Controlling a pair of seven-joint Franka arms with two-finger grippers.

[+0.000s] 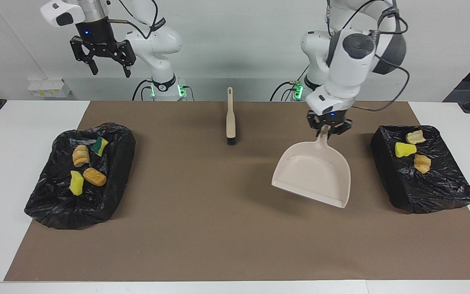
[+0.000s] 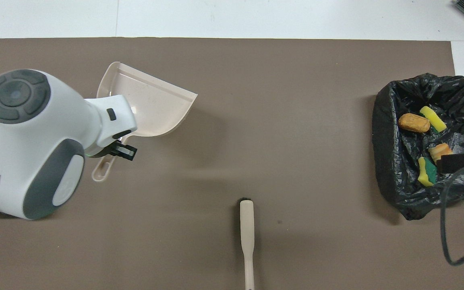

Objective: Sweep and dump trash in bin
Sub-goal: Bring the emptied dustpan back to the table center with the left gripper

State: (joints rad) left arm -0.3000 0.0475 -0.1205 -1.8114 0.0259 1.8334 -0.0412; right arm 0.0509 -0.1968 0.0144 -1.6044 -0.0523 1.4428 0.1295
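- My left gripper is clamped on the handle of a beige dustpan, holding it raised above the brown mat, between the mat's middle and the bin at my left arm's end.
- The dustpan hangs tilted from that grip, its wide mouth pointing away from me and its scoop showing nothing inside.
- Seen from above, my left arm's white and grey wrist covers much of that end of the mat, with the dustpan poking out from under it.
- A black bag-lined bin sits at my left arm's end of the mat, well apart from the dustpan.
- Three pieces of trash lie in it: a yellow sponge and two tan bread chunks, one nearer to me and one farther.
- A beige brush lies flat on the mat, near its middle and close to my bases, its dark bristles pointing away from me.
- My right gripper waits high in the air with its fingers spread wide, holding nothing, over my right arm's end of the mat.
- A second black bag-lined bin sits at my right arm's end of the mat.
- It holds four more pieces of trash: a green-backed sponge, a striped bread chunk, a brown bread chunk and a yellow sponge piece.
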